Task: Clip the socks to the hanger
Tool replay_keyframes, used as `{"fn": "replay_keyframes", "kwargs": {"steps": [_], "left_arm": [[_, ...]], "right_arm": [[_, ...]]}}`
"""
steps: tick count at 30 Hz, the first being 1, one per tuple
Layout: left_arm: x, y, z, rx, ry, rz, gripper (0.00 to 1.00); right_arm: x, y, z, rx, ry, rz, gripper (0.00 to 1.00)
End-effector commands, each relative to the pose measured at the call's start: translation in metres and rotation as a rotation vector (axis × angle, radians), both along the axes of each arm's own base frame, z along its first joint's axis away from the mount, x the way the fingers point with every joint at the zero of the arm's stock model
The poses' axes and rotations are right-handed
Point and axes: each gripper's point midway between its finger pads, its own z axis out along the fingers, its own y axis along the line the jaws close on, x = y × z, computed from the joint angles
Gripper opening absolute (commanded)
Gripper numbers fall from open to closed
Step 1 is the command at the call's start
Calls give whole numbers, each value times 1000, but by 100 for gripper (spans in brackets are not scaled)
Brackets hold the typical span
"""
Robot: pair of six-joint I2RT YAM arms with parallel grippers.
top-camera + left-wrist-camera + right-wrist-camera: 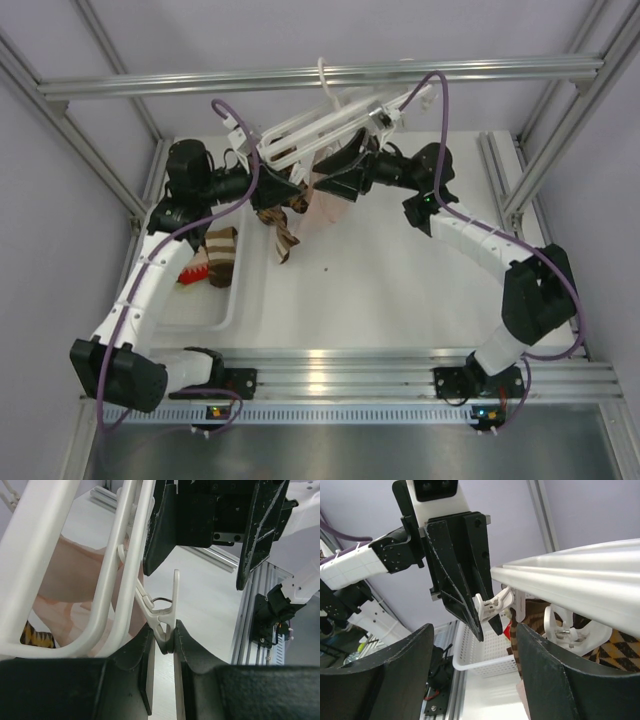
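The white hanger [325,128] hangs tilted from the grey rail. My left gripper [288,190] is shut on one of the hanger's small white clips [167,611], pinching its handles; in the left wrist view the gripper [168,636] holds the clip at its tips. My right gripper [332,178] is open and empty, facing the left gripper beside the same clip [492,605]. A brown and cream striped sock [284,235] hangs below the hanger; it also shows in the right wrist view [522,630]. Another striped sock [218,256] lies in the basket.
A pale pink sock [326,205] hangs from the hanger between the grippers. A white perforated basket [228,300] stands at the left, holding a red item [193,270]. The grey aluminium rail [480,68] crosses overhead, with frame posts at both sides.
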Motion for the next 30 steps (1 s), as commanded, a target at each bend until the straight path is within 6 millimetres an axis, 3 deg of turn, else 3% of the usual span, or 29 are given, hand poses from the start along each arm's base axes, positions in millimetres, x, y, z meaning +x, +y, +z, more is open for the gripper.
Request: {"fn": "replay_keyframes", "kwargs": {"steps": [1, 23, 30], "left_arm": [[-23, -13, 10, -34, 9, -177, 0], [-23, -16, -1, -34, 24, -223, 0], [-27, -16, -8, -30, 44, -240, 0]], "right_arm": [[-9, 3, 16, 57, -103, 31, 67], [-4, 27, 21, 108, -86, 41, 68], [6, 29, 30, 137, -60, -17, 58]]}}
